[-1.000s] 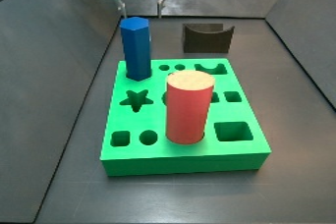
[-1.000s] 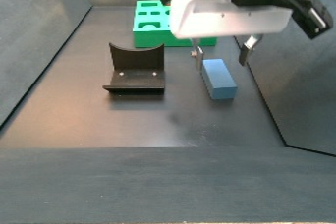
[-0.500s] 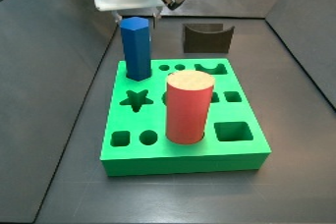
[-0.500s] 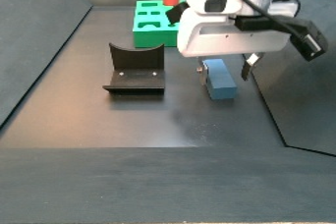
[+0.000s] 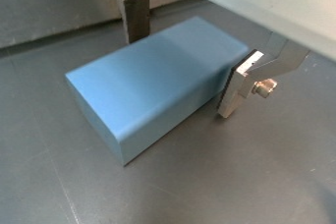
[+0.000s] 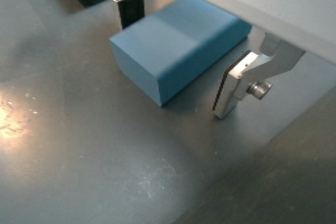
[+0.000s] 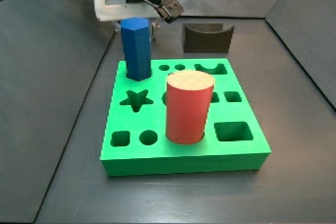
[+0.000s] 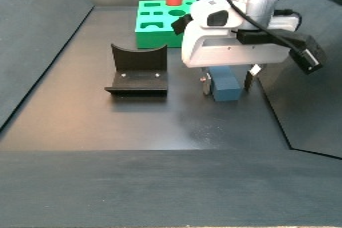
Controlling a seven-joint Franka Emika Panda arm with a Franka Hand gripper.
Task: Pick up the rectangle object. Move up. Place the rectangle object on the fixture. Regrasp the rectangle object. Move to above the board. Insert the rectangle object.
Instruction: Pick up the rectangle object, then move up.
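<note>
Rectangle object (image 5: 157,85) flat on floor, between gripper (image 5: 191,56) fingers (image 5: 241,83), ungrasped

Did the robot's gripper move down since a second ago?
Yes. In a side view the gripper has come down toward the floor, level with the fixture, its fingers now on either side of the rectangle object.

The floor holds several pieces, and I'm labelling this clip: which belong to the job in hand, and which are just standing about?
Part of the job:
- rectangle object, lying flat on the floor
- tool, low, one finger on each side of the block
- fixture, beside the block
- board

Standing about:
- red cylinder, upright in the board
- dark-blue hexagonal prism, upright in the board
</note>
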